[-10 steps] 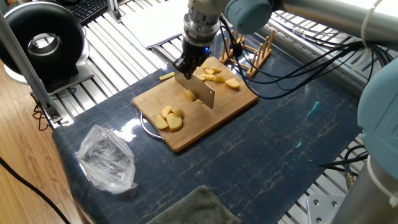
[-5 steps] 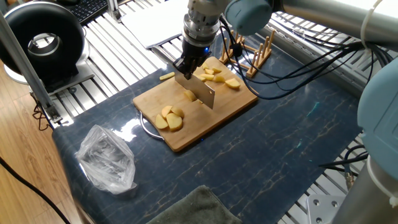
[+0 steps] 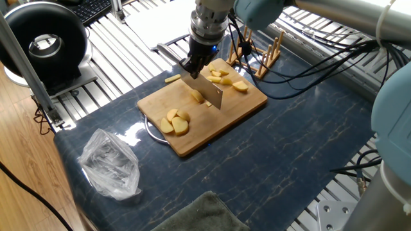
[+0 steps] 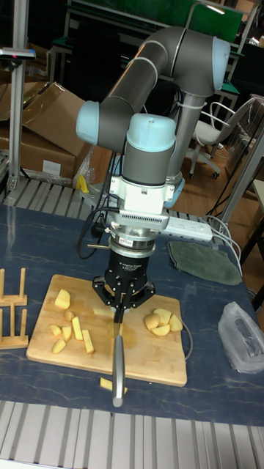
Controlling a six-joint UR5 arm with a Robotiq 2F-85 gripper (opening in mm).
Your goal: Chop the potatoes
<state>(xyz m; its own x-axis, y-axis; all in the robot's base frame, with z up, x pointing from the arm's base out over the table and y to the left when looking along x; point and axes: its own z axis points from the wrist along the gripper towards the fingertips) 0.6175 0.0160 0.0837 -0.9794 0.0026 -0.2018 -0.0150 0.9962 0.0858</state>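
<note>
My gripper (image 3: 194, 66) (image 4: 121, 299) is shut on a knife, whose wide blade (image 3: 209, 92) hangs edge-down just over the middle of the bamboo board (image 3: 215, 125) (image 4: 147, 359). In the tall fixed view the knife's handle (image 4: 117, 363) points toward the camera. One potato piece (image 3: 196, 96) lies right at the blade. Rounded potato halves (image 3: 174, 122) (image 4: 161, 321) sit at one end of the board, and cut wedges and sticks (image 3: 225, 78) (image 4: 72, 328) at the other. A single stick (image 3: 172, 78) (image 4: 108, 384) lies off the board on the mat.
A crumpled plastic bag (image 3: 110, 163) (image 4: 246, 337) lies on the mat past the board's end. A green cloth (image 3: 199, 215) (image 4: 202, 262) sits at the mat's edge. A wooden rack (image 3: 260, 54) (image 4: 11, 308) stands beside the board. A black round device (image 3: 42, 38) sits off the mat.
The knife blade has lifted slightly off the board, and a small cut piece now shows just below its edge. The other potato pieces have not moved.
</note>
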